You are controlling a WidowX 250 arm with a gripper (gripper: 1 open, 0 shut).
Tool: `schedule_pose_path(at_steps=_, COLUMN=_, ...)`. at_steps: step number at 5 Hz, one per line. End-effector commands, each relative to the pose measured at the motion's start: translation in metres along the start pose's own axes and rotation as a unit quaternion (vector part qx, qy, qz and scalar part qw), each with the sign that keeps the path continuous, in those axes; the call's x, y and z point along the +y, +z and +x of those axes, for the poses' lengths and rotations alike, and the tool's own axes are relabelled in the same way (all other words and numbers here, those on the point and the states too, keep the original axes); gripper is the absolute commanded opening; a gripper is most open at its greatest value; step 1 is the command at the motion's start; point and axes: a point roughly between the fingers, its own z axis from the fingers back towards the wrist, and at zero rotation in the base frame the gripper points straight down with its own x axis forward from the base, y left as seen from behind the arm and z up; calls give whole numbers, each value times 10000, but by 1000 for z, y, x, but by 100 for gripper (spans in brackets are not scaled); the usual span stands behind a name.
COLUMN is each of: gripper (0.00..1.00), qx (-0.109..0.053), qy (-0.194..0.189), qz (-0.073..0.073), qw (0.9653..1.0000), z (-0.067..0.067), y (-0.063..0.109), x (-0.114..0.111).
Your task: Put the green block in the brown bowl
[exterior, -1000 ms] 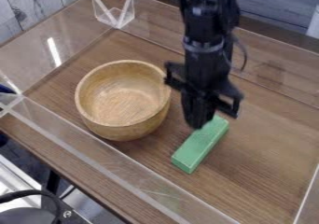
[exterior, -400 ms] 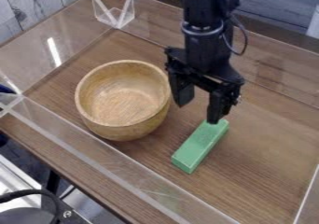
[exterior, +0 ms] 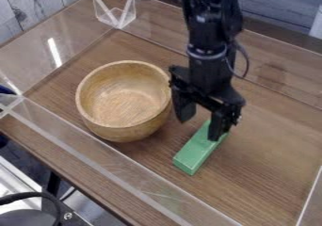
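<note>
The green block (exterior: 195, 153) lies flat on the wooden table, just right of the brown bowl (exterior: 123, 100), with its long side running away from the camera. My gripper (exterior: 204, 119) points straight down over the block's far end, open. One finger hangs next to the bowl's right wall and the other fingertip (exterior: 221, 128) covers the block's far tip. Whether a finger touches the block cannot be told. The bowl stands upright with nothing inside it.
Clear acrylic walls (exterior: 75, 145) fence the table on the near and left sides. A small clear plastic stand (exterior: 116, 11) sits at the back left. Black cables (exterior: 38, 211) lie outside the near wall at the bottom left.
The gripper was shut low over the block's far end, then rose and opened. It has now come back down with the jaws wide. Block and bowl have not moved.
</note>
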Motion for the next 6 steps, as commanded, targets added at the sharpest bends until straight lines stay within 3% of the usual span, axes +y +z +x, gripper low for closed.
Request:
schedule_pose_path(at_steps=1, gripper=100, qx=-104, qy=-32, qz=101, qw=9999, z=7, y=-7, x=-1)
schedule_pose_path(at_steps=2, gripper=100, qx=-37, qy=-27, qz=162, qw=9999, z=8, y=-18, x=-1)
schedule_pose_path(at_steps=3, gripper=0, qx=-19, qy=0, qz=168, qw=9999, z=9, y=-23, x=0)
schedule_pose_path(at_steps=6, gripper=0, qx=-45, qy=3, qz=119, qw=9999, z=15, y=-2, x=-2)
